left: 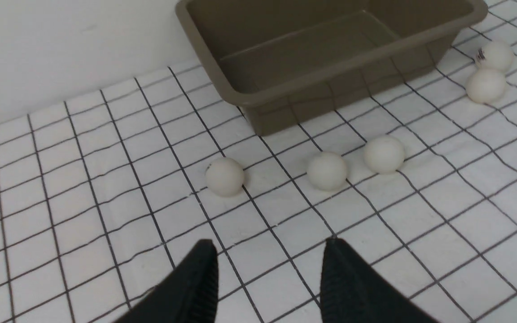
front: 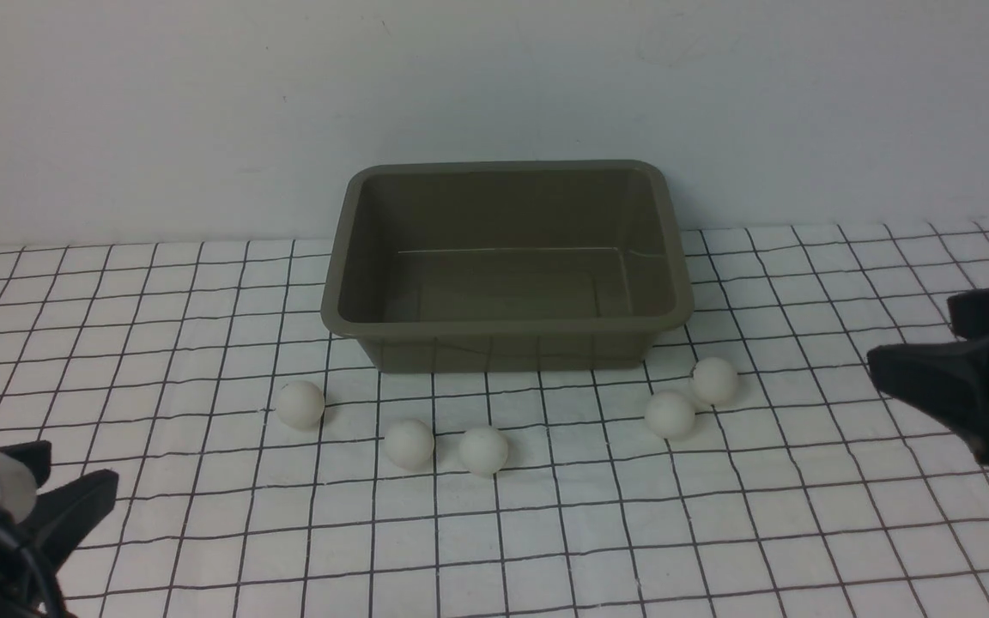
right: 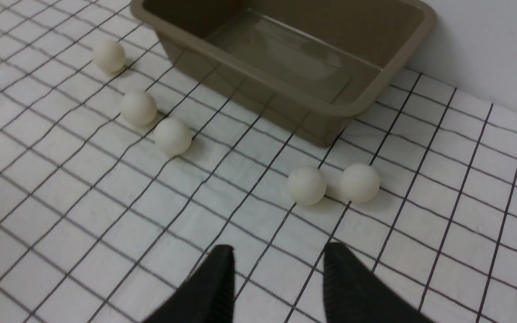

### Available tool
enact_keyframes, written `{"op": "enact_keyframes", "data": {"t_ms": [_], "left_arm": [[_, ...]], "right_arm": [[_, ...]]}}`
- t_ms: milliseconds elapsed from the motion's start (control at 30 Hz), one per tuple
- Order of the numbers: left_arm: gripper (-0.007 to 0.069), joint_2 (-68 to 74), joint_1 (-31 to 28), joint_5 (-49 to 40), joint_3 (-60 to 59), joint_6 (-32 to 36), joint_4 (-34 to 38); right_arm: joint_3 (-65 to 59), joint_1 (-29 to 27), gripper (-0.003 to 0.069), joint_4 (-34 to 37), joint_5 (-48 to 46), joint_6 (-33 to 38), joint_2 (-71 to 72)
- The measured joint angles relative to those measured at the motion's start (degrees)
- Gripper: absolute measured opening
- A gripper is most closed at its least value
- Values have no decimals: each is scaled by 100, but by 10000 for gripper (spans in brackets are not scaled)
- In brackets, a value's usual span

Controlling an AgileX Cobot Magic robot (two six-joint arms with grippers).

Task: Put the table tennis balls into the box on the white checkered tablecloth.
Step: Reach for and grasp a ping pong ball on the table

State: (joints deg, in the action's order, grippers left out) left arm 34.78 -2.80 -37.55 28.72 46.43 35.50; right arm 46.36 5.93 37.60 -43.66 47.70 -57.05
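Observation:
The olive-grey box stands empty on the white checkered tablecloth. Several table tennis balls lie on the cloth in front of it: three on the left and two touching on the right. The far right ball shows a dark logo in the left wrist view. My left gripper is open and empty at the front left. My right gripper is open and empty at the right, with the right pair just ahead of it.
A plain white wall rises right behind the box. The cloth is slightly wrinkled.

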Motion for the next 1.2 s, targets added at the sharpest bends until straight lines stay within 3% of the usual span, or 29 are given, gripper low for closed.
{"op": "enact_keyframes", "data": {"t_ms": [200, 367, 567, 667, 1200], "left_arm": [[288, 560, 0, 479, 0, 153, 33], [288, 767, 0, 648, 0, 170, 44], [288, 809, 0, 455, 0, 177, 39], [288, 809, 0, 455, 0, 190, 39], [288, 809, 0, 455, 0, 211, 39]], "right_arm": [[346, 0, 507, -47, -295, -161, -1022], [845, 0, 475, -53, -339, -777, -1995], [1704, 0, 340, -66, -444, -1142, -2816], [2124, 0, 305, -181, -597, -1163, -3180], [2836, 0, 366, -721, -548, -1187, -4474]]}}
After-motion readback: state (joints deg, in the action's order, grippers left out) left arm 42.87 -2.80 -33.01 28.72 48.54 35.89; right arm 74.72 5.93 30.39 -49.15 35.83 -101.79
